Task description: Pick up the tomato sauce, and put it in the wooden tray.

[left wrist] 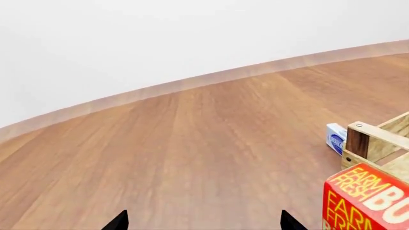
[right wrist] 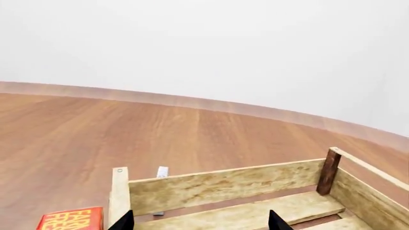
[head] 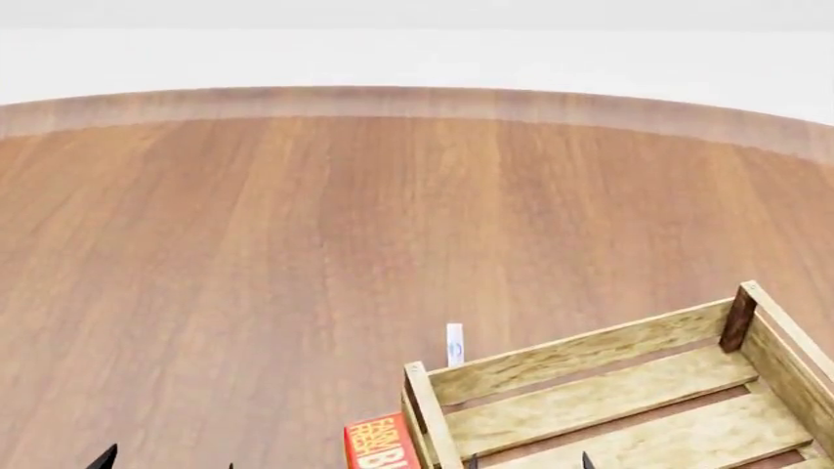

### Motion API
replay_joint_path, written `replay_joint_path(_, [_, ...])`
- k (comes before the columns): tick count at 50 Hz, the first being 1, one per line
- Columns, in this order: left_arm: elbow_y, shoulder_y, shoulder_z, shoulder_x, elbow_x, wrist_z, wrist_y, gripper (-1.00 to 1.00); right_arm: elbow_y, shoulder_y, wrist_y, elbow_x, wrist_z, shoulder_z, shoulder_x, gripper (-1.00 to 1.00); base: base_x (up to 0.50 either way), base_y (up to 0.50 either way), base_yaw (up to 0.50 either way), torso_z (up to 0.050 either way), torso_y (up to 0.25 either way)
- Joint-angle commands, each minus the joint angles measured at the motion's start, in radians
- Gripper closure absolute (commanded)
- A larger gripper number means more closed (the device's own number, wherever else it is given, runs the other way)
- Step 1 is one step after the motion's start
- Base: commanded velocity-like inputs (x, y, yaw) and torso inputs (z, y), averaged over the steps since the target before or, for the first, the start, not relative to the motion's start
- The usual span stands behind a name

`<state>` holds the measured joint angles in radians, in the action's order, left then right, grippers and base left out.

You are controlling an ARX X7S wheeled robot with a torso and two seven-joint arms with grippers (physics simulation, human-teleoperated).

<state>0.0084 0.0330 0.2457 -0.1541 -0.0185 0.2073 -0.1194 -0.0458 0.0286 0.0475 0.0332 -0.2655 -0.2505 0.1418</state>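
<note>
The wooden tray [head: 612, 386] sits empty on the bench [head: 261, 254]; no tomato sauce in sight; both hands' tips spread, holding nothing; pickup not begun.

Wooden tray [right wrist: 223, 184] on wood floor, red box [right wrist: 70, 219] beside it, tool [right wrist: 201, 221] tips spread

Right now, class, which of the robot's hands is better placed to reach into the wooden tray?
Right. The right hand hangs over the wooden tray, both open fingertips above its slats; the left hand is past the red box, over bare wood.
</note>
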Motion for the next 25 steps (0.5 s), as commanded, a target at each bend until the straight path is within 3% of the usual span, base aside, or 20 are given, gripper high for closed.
replay_joint_path(1, [-0.003, -0.004, -0.029, 0.013, 0.020, 0.000, 0.033, -1.00, 0.122, -0.049, -0.050, -0.022, -0.008, 0.007, -0.003, -1.00, 0.00, 0.00, 0.00, 0.000, 0.000])
replay_joint_path(12, [-0.001, -0.004, -0.021, 0.008, 0.025, 0.008, 0.033, -1.00, 0.350, -0.233, -0.052, -0.120, -0.047, -0.065, 0.039, -1.00, 0.00, 0.00, 0.00, 0.000, 0.000])
replay_joint_path(25, [0.002, -0.002, -0.014, 0.002, 0.032, 0.017, 0.032, -1.00, 0.333, -0.383, 0.063, -0.171, -0.059, -0.145, 0.083, -1.00, 0.00, 0.00, 0.00, 0.000, 0.000])
